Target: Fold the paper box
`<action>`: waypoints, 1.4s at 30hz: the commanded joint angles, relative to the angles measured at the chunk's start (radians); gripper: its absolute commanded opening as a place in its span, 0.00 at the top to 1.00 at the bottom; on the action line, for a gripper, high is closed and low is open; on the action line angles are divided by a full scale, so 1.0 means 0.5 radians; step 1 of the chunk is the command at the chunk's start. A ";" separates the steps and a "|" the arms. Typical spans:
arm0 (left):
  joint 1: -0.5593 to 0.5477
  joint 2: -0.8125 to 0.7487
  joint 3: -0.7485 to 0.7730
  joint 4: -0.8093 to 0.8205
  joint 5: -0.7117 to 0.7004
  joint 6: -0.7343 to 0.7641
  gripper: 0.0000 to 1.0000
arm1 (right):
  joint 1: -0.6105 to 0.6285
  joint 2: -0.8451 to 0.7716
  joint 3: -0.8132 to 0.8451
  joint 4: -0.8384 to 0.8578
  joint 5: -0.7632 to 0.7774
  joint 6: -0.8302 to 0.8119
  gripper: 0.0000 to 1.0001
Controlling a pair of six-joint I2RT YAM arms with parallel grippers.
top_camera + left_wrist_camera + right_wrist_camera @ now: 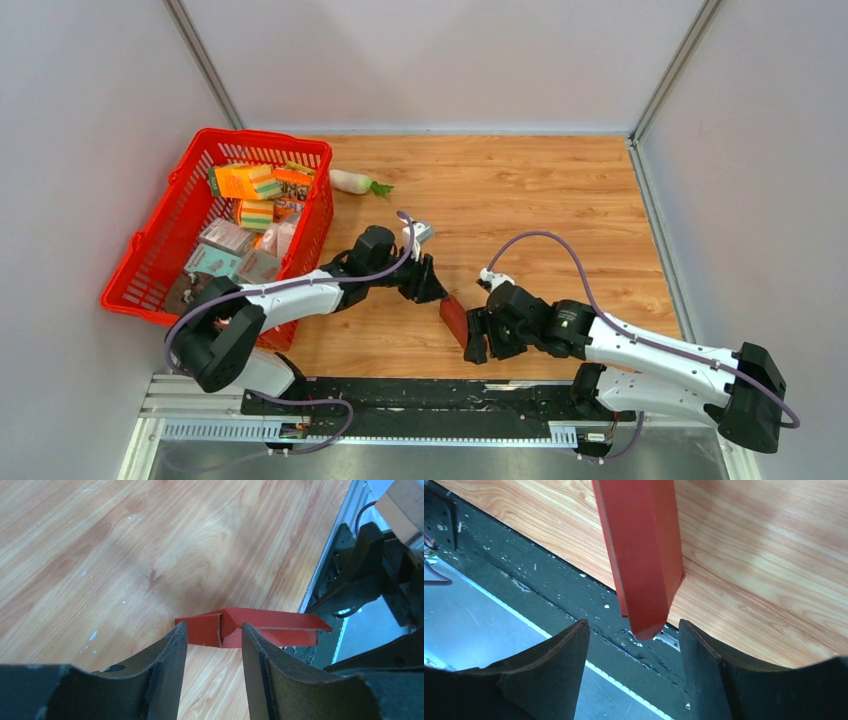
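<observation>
Table [540,190]: wood-grain top, walls on 3 sides. Both arm bases sit at your near edge.

Paper box [454,318]: dark red, thin card. It's close to the table's near edge, roughly mid-width, right between your two grippers.

Box, left wrist view [270,622]: you see creased panels, one part bent up into a low ridge, and a slit between two layers on the right. It's only part folded and sits low over the wood.

Box, right wrist view [639,550]: a long narrow red panel running away from the cam. Its near end shows against the black rail along the near edge.

Left gripper [432,290]: jaws apart. The box's end sits just past the fingertips [172,650], in line w/ the gap. It isn't clamped; can't tell if the tips touch the card.

Right gripper [475,338]: jaws wide apart. The box's near end pokes in between the fingers [704,665] w/ daylight on both sides, so no grip on it.

Arms: left reaches in from the left, right from the right, w/ the tips near each other across the box.

Basket [160,240]: red plastic mesh at the table's left edge, holding orange and green packets [248,182] plus small cartons.

Radish [355,181]: white w/ a green top, lying on the wood just beside the basket's far right corner, well apart from the box.

Cables [560,245]: purple, one looped over each arm.
</observation>
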 commanded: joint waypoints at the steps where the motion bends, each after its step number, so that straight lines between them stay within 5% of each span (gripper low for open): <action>1: 0.004 0.098 0.006 0.433 0.180 -0.158 0.48 | -0.010 -0.037 -0.040 0.290 -0.056 0.092 0.31; 6: 0.004 0.086 -0.151 0.715 0.254 -0.308 0.49 | -0.059 -0.080 -0.053 0.352 -0.032 0.123 0.31; 14: 0.004 -0.221 -0.421 0.700 0.192 -0.339 0.50 | -0.274 -0.007 0.045 0.435 -0.013 -0.070 0.31; 20: 0.004 -0.488 -0.461 0.452 0.070 -0.251 0.49 | -0.437 0.168 0.244 0.157 0.170 -0.129 0.23; 24: 0.019 -0.583 -0.295 -0.086 -0.276 -0.180 0.51 | -0.443 0.080 0.325 -0.215 0.242 -0.040 0.23; 31: 0.096 -0.228 0.213 -0.683 -0.504 -0.109 0.71 | -0.437 -0.399 0.254 -0.866 0.214 0.273 0.44; 37: 0.090 0.045 0.355 -0.650 -0.314 -0.118 0.77 | -0.425 -0.375 -0.288 -0.198 -0.485 0.475 0.81; 42: 0.050 0.165 0.380 -0.631 -0.204 -0.115 0.77 | -0.397 -0.298 -0.433 0.302 -0.596 0.619 0.87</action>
